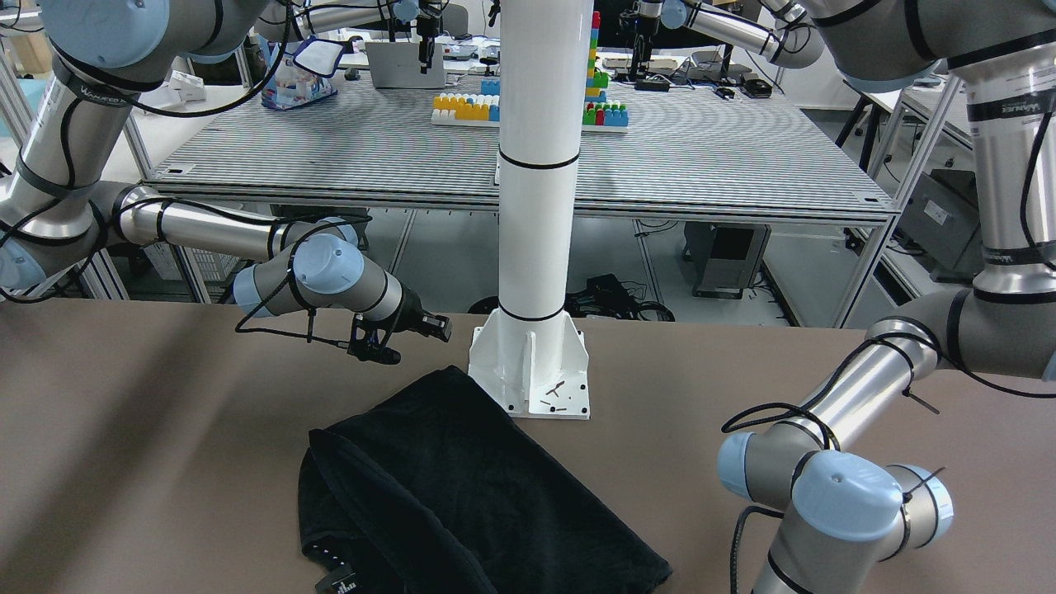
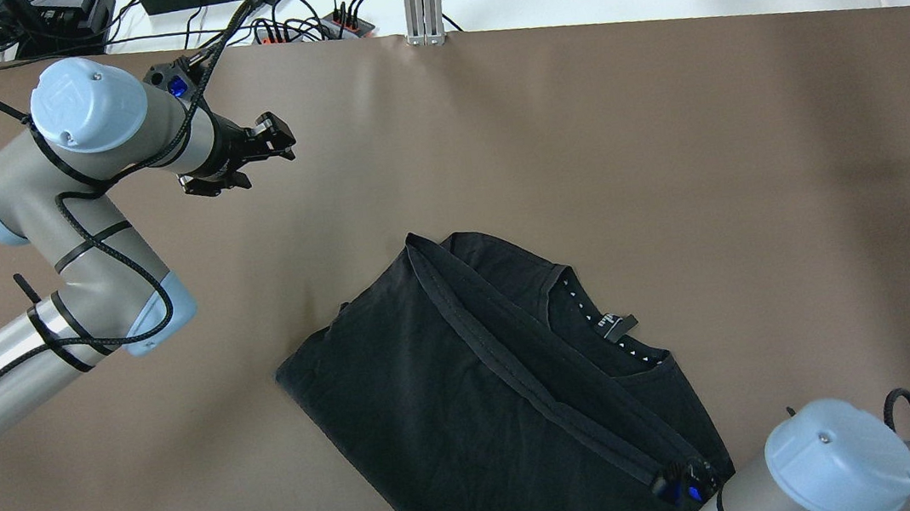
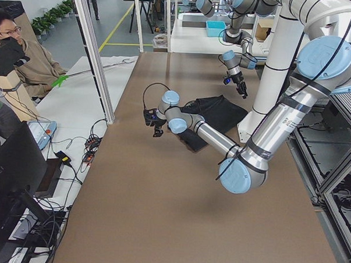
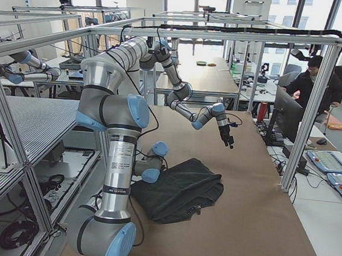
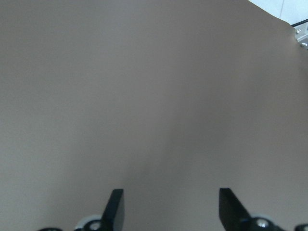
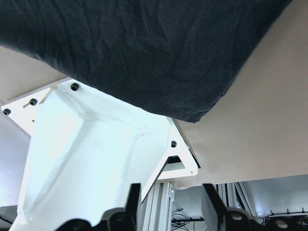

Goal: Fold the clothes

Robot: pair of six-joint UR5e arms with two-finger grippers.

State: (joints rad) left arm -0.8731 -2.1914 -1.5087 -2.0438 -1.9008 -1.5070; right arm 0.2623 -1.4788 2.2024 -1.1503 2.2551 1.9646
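Garment edge beside pillar base — left gripper well apart.

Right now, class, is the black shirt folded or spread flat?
Folded, partly: on the black shirt one layer lies doubled over another, its hem running diagonally beside the exposed neck label.

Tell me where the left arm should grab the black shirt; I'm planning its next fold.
Probably the left corner of the black shirt, away from the doubled seam ridge. It's on the side of the open left end effector, which hovers over the table, so come from the far-left side, low, jaws across the edge.
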